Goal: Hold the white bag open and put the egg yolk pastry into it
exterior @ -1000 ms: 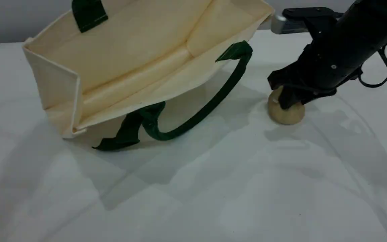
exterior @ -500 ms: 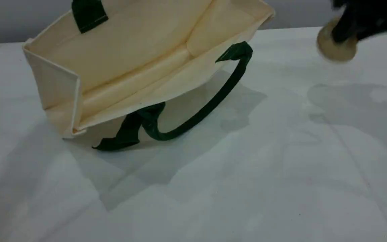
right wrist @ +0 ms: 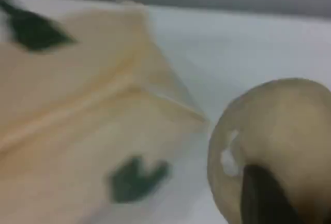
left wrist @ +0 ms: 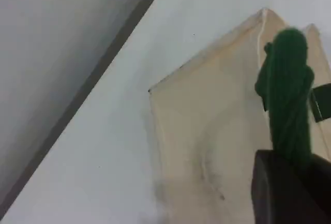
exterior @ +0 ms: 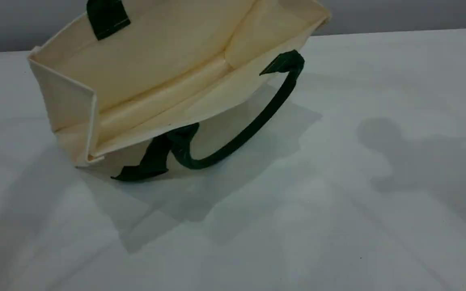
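Observation:
The white bag (exterior: 156,60) stands tilted with its mouth gaping toward the camera. One dark green handle (exterior: 253,121) droops onto the table; the other handle (exterior: 105,18) runs up out of the scene view. In the left wrist view, my left gripper (left wrist: 292,172) is shut on that upper handle (left wrist: 287,94), above the bag's outer wall (left wrist: 207,131). The right wrist view has the tan egg yolk pastry (right wrist: 274,141) clamped in my right gripper (right wrist: 269,198), in the air to the right of the bag (right wrist: 77,105). Both arms are outside the scene view.
The white table (exterior: 297,222) spreads in front of and to the right of the bag. A shadow (exterior: 419,161) of the raised right arm falls on its right side. A grey wall lies behind the far table edge.
My right gripper lifted the pastry off the table, up and to the right, out of the scene view. The bag and its handles have stayed put.

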